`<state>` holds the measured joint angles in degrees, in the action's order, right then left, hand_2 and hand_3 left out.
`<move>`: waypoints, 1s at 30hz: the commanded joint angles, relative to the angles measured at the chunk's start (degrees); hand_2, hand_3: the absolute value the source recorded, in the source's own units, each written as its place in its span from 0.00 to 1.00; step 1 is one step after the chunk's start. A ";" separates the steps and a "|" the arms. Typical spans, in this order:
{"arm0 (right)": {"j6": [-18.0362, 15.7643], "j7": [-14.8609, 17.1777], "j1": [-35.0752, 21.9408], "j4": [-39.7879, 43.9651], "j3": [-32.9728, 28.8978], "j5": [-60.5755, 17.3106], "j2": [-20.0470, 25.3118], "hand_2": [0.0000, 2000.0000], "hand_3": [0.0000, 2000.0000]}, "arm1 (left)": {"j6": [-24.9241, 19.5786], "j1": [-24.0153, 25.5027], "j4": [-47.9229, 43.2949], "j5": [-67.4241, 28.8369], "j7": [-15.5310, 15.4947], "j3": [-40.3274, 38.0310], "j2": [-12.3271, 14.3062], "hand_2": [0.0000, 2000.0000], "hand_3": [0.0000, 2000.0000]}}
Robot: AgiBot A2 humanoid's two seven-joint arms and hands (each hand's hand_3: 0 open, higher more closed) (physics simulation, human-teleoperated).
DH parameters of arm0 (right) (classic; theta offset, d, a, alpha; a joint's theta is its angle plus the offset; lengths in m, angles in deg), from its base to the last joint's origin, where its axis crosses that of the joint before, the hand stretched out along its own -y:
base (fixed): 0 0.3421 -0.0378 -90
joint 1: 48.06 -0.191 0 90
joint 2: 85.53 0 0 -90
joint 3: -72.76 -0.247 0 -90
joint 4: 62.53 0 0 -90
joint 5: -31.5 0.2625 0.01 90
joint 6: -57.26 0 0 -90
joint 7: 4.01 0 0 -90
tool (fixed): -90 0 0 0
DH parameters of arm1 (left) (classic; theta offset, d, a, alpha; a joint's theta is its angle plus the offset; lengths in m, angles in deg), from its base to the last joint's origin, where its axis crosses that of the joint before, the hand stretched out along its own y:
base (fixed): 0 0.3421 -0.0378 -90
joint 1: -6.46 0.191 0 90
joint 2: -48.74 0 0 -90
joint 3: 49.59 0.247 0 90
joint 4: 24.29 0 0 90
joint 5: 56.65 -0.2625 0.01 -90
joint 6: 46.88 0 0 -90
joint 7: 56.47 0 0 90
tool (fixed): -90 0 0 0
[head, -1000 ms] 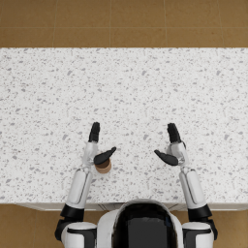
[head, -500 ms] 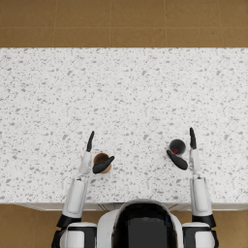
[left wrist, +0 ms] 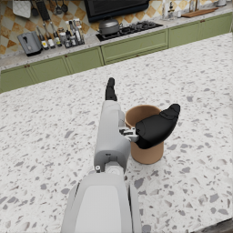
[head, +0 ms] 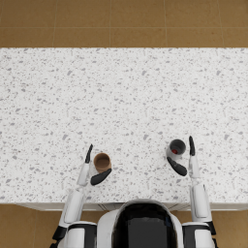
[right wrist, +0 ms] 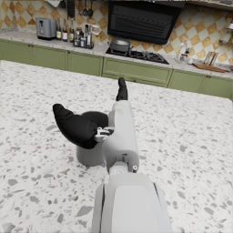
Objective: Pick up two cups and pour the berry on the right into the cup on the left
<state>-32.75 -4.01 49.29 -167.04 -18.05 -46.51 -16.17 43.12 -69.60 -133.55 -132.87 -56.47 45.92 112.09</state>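
The left hand (head: 93,169) is bracketing the brown cup (head: 102,162), fingers spread wide on either side; whether it is touching the cup I cannot tell. The right hand (head: 185,157) is likewise spread around the dark grey cup (head: 177,147), contact unclear. Both cups are standing upright near the front edge of the speckled stone worktop (head: 121,97). A small red berry (head: 174,151) is lying inside the smooth cylindrical grey cup.

White speckled terrazzo counter (head: 124,97), brown cup (head: 102,162), dark grey cup (head: 177,147) holding a red berry (head: 174,151), black hands on white arms, tan tiled floor (head: 124,22), green cabinets (left wrist: 136,45)
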 commanded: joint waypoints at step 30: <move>0.00 0.00 -6.69 20.48 2.26 0.02 4.50 0.00 0.00 | -0.38 -3.29 13.44 0.03 -0.04 2.99 5.21 0.00 0.00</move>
<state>-32.75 -4.01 43.30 -146.74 -15.95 -46.50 -11.66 42.85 -72.77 -119.65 -132.85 -56.50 48.46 117.38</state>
